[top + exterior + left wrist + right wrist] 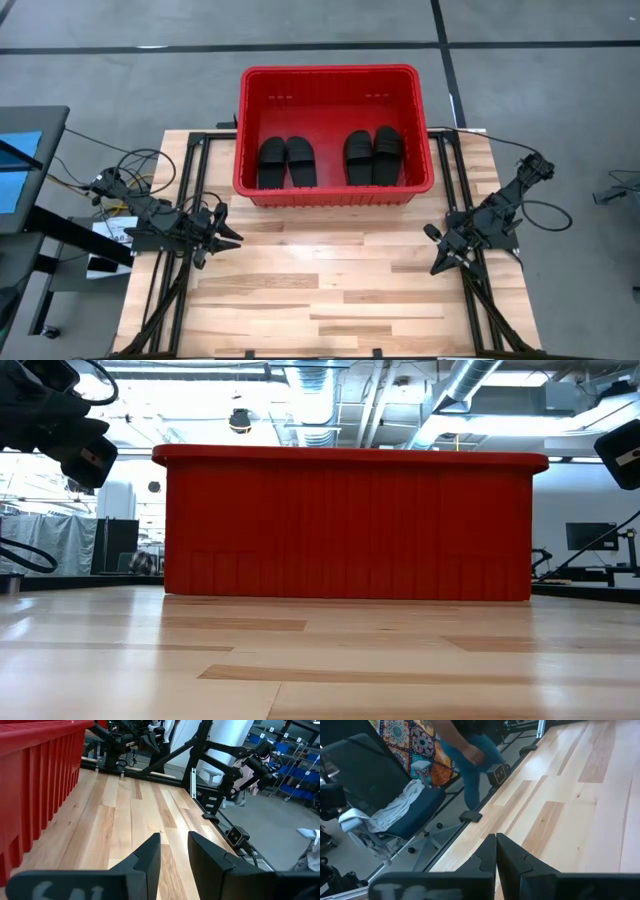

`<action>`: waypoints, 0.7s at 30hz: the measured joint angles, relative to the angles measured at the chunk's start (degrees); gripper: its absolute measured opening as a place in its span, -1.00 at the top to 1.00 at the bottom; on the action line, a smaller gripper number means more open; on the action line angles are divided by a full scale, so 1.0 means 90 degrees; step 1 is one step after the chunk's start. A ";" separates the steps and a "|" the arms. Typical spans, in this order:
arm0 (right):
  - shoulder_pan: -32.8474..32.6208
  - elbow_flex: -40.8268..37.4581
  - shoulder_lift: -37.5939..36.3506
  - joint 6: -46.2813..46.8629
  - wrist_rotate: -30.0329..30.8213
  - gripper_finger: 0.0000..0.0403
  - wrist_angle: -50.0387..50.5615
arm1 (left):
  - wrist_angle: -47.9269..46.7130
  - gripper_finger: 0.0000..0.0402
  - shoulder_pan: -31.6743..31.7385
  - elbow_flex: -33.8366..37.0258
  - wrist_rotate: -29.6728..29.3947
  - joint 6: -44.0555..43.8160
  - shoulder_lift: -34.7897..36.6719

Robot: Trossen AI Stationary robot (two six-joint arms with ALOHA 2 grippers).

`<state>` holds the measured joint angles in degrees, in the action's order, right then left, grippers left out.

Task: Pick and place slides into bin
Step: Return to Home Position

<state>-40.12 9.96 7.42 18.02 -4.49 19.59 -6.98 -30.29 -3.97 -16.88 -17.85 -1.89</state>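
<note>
The red bin [335, 192] stands at the far middle of the wooden table; its near wall fills the low view [350, 525]. Several black slides lie side by side on the bin's floor, soles down: one pair on the left [287, 162], one on the right [373, 157]. My left gripper [233, 230] hovers near the table's left edge, in front of the bin's near left corner, open and empty [174, 846]. My right gripper [438, 268] hovers near the right edge, shut and empty [496, 840].
Black frame rails [180, 270] run along both table sides under the arms. Bare wood [330, 270] lies between the grippers. Beyond the table's edge the right wrist view shows a person's legs [470, 755] and a chair with cloth [395, 807].
</note>
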 joint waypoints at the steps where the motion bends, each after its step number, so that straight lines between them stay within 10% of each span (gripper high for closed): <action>1: 0.0000 0.0000 0.0000 0.0000 0.0001 1.00 0.0000 | 0.0000 0.56 -0.0001 0.0000 0.0000 -0.0002 0.0000; 21: 0.0000 0.0000 0.0000 0.0000 0.0002 1.00 -0.0001 | -0.0002 0.56 0.0000 0.0002 -0.0002 0.0083 0.0000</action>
<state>-40.12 9.96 7.42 18.02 -4.47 19.58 -7.01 -30.29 -3.95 -16.91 -17.10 -1.89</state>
